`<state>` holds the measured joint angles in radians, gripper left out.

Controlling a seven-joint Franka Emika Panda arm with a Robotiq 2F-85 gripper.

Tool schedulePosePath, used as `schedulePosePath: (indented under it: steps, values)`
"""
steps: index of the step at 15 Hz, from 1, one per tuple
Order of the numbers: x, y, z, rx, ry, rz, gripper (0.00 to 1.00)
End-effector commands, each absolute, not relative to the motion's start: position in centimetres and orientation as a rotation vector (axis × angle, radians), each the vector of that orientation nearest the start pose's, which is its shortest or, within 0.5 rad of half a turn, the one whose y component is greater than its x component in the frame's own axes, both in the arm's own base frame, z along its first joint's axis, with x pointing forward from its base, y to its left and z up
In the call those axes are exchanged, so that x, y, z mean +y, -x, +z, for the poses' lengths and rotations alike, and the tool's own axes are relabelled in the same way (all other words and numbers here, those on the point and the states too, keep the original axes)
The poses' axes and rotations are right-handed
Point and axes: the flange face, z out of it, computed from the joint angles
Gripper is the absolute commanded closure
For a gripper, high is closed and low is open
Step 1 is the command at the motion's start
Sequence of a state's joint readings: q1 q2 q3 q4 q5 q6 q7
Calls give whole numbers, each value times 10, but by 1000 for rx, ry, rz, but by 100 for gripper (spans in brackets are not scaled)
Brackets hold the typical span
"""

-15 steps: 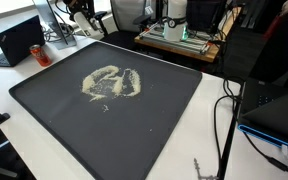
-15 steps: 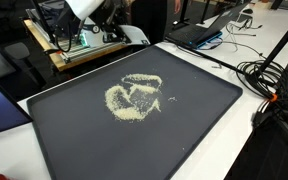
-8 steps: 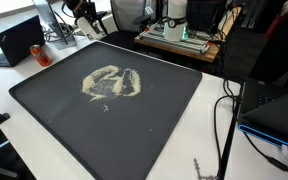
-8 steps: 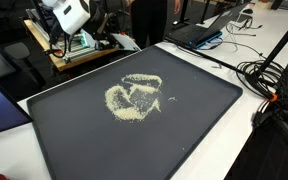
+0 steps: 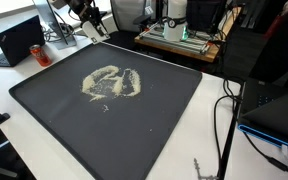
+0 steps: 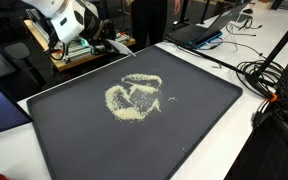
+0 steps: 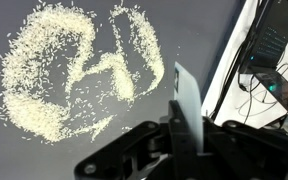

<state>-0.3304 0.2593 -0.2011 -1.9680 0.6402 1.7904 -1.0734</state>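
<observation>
Busy lab-office room, with a laptop (image 5: 19,40) at one end of the white desk (image 5: 9,115), a wooden cart of gear (image 5: 179,35) behind it and a tangle of cables (image 6: 269,85) off the side. Most of the desk is covered by a big black mat (image 5: 169,115) with a slightly raised edge. My guess is the edge is there so loose stuff can't roll off, and the dark colour makes pale bits easy to see.

What's on it is a pile of rice grains (image 7: 69,85), roughly mid-mat in both exterior views (image 5: 111,83). It isn't a heap, more a thin layer spread into curved ridges and loops with bare mat showing between them, plus a few strays beside it.

The arm (image 6: 64,20) hangs over a far corner of the mat, well apart from the rice. In the wrist view the jaws are clenched tight on a thin white strip (image 7: 187,100), pinched well along it so only a short part pokes out past the fingertips. Held that way it's stiff, which looks like the reason for gripping it well over its face. I can't tell if it's card or plastic. Its tip seems lifted, touching neither grains nor mat.
</observation>
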Motion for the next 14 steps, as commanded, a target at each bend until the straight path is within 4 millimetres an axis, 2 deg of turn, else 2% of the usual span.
schedulePosePath:
  steps: [1, 3, 4, 7, 10, 14]
  values:
    - [-236, -499, 326, -274, 2433, -148, 99]
    - [-231, -499, 323, -298, 2451, -168, 99]
    - [-237, -505, 320, -304, 2451, -112, 96]
    - [-236, -505, 318, -306, 2457, -117, 96]
    - [-222, -505, 317, -327, 2353, -28, 99]
    - [-223, -497, 316, -320, 2222, 54, 99]
